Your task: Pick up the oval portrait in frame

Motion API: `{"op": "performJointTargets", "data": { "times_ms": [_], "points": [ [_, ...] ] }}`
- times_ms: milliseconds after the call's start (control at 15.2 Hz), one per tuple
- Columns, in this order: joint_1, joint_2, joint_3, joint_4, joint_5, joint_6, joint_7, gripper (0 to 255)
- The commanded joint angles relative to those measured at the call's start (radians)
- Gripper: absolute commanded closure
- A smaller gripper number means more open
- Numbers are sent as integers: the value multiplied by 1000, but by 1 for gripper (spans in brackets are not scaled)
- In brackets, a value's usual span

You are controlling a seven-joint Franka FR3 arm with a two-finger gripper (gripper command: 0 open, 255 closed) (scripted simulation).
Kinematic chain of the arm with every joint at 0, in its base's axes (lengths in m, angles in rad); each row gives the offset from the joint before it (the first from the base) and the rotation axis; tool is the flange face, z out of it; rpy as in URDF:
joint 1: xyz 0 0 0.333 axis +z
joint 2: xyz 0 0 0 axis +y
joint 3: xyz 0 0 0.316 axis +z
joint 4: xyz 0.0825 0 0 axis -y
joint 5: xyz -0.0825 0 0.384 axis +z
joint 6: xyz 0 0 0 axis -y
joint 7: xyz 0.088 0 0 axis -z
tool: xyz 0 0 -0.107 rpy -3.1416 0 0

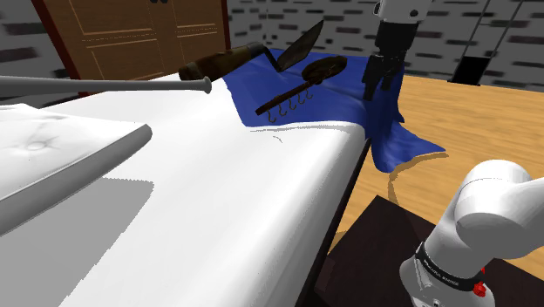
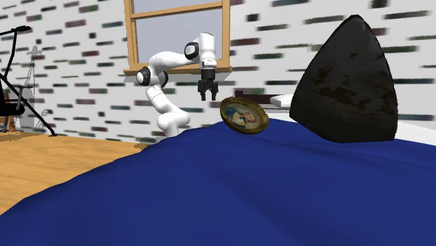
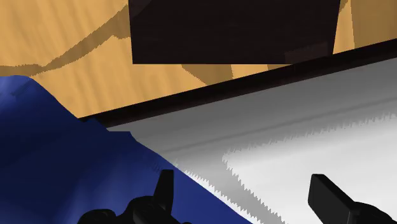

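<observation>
Light is uneven in the shoulder and wrist views, with hard shadows. In the shoulder view the white bed [image 1: 261, 201] is very bright, nearly washed out, and 1 hard-edged grey shadow patch [image 1: 122, 205] lies on it. The blue blanket [image 1: 349, 96] darkens in its folds and drops a brown cast shadow [image 1: 410, 170] onto the wooden floor [image 1: 475, 113]. In the wrist view the shading on the bed ends in a saw-toothed shadow edge [image 3: 254, 184], and a darker band crosses the floor. The claw [image 3: 245, 188] is flat black with hardly any highlight. In the second exterior view the brick wall [image 2: 84, 77] looks smeared sideways, while the blanket is softly shaded.
</observation>
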Motion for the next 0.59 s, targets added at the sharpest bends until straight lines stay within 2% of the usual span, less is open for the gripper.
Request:
{"op": "performJointTargets", "data": {
  "times_ms": [0,528],
  "points": [
    [0,0,0,0,0,0,0,0],
    [61,105,-189,68,-183,112,-431,0]
  ]
}}
